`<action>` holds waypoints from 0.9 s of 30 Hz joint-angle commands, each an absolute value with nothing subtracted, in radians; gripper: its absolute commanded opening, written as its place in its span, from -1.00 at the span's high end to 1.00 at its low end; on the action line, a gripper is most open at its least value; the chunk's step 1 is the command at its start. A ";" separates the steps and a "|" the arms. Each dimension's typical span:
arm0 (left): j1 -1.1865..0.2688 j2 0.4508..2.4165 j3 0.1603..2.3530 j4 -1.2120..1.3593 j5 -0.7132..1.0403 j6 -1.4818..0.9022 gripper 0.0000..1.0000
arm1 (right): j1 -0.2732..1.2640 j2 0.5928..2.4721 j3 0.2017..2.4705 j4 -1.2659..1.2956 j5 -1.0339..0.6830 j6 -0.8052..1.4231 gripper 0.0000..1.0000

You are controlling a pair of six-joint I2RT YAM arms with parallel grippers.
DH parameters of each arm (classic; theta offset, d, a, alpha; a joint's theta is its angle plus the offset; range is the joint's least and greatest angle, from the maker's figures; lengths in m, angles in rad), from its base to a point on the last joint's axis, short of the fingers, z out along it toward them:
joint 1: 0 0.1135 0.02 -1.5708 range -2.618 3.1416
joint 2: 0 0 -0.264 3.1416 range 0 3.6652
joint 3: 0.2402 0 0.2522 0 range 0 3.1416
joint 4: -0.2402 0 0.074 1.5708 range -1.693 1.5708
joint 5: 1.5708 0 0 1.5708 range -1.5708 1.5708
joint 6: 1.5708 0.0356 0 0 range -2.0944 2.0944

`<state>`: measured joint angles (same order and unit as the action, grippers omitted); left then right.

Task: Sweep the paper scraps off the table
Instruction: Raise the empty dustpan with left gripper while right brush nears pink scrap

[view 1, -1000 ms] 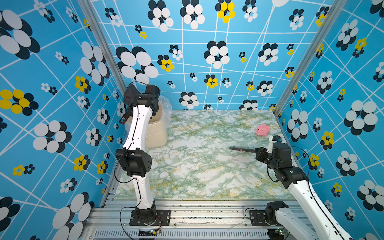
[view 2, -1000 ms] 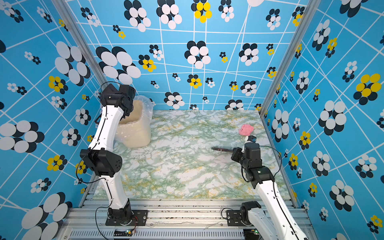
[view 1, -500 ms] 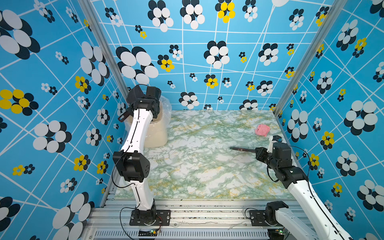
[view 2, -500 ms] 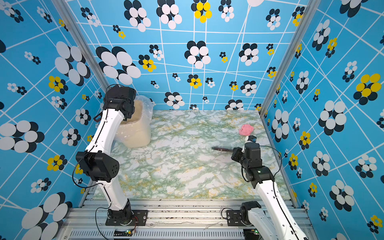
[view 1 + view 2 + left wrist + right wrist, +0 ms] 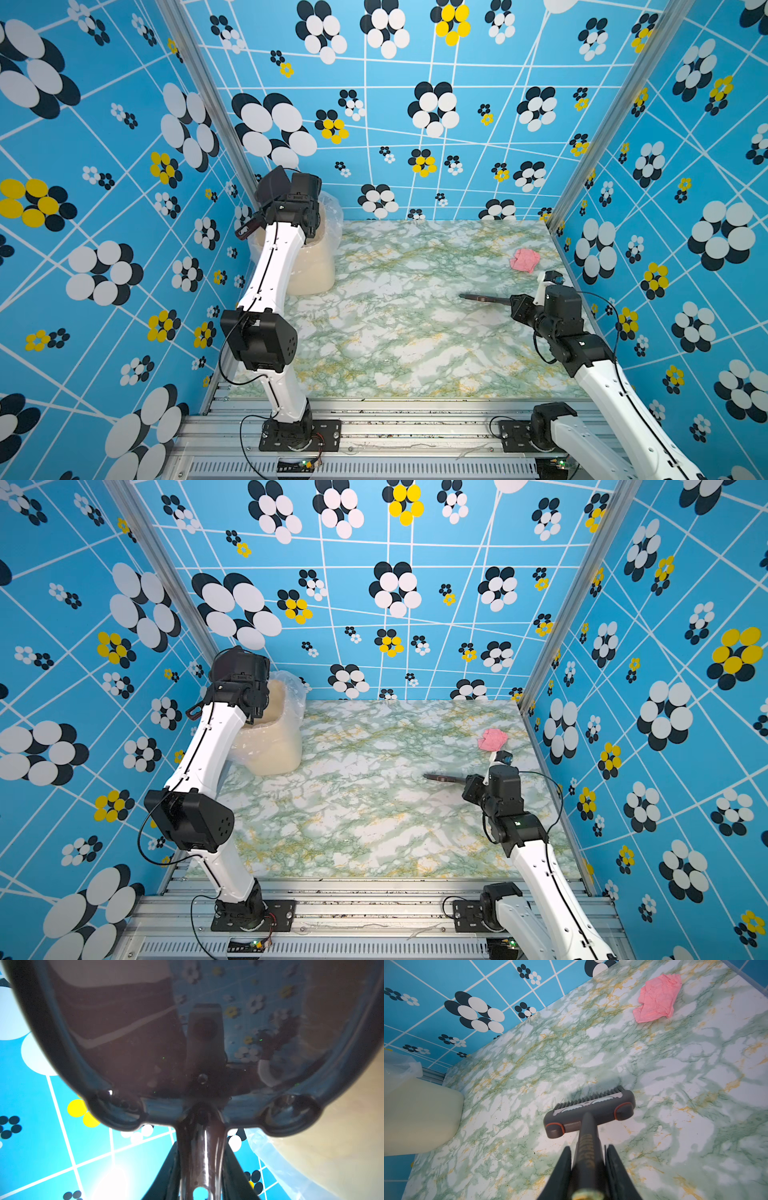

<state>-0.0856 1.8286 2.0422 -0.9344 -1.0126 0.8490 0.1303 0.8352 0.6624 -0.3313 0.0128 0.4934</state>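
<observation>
Right wrist view: right fingers (image 5: 562,1172) pinch the brush (image 5: 589,1111); pink scrap (image 5: 657,999) lies on the table (image 5: 695,1105) aside of the bristles, toward the back-right corner. Left fingers (image 5: 166,1172) pinch the dustpan (image 5: 124,1043) handle.

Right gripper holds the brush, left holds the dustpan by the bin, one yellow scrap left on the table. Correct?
One error: the paper scrap on the table is pink, not yellow, as the right wrist view shows. The rest stands.
</observation>
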 commanded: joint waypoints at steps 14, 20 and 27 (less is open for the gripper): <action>-0.168 1.786 2.289 -1.224 -0.640 0.380 1.00 | 0.039 0.897 0.811 -0.263 0.113 0.449 1.00; -0.195 1.757 2.284 -1.245 -0.452 0.250 1.00 | 0.000 0.958 0.874 -0.211 0.199 0.451 1.00; -0.249 1.714 2.269 -1.207 -0.317 0.194 1.00 | -0.032 1.008 0.898 -0.094 0.309 0.463 1.00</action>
<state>-0.2199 1.7611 2.2566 -1.2274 -0.4126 0.2527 -0.0135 1.0000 0.8562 -0.2081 0.2302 0.4572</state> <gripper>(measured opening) 0.298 0.265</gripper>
